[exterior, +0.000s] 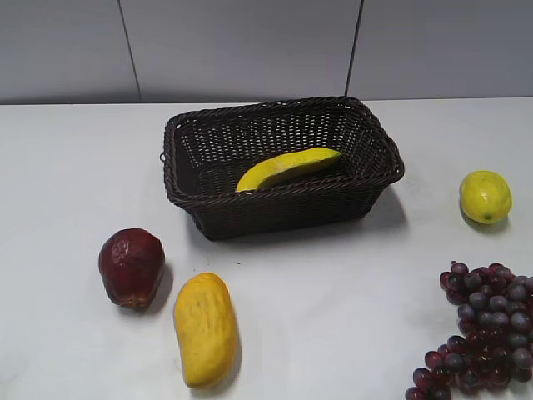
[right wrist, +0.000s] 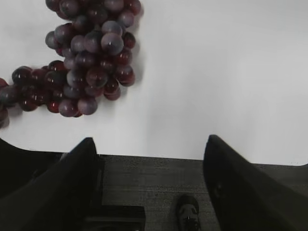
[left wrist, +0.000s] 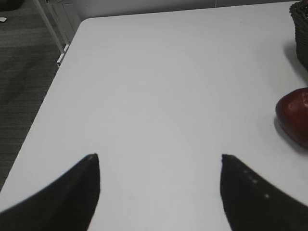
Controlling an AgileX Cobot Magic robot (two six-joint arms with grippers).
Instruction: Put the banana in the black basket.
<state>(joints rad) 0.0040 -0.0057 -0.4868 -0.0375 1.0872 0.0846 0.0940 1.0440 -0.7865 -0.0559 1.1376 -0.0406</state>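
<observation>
The banana (exterior: 287, 167) is long, curved and bright yellow. It lies inside the black basket (exterior: 379, 147), a big dark woven basket at the back middle of the white table. Neither gripper shows in the exterior view. My left gripper (left wrist: 159, 158) is open and empty over bare table at the left, with a corner of the basket (left wrist: 301, 14) at the far right of its view. My right gripper (right wrist: 150, 140) is open and empty over the table's front edge, near the grapes.
A dark red fruit (exterior: 131, 267) (left wrist: 294, 115) and a stubby yellow-orange mango-like fruit (exterior: 205, 328) lie in front of the basket at the left. A lemon (exterior: 485, 197) sits at the right. A bunch of dark grapes (exterior: 483, 333) (right wrist: 86, 53) lies at the front right.
</observation>
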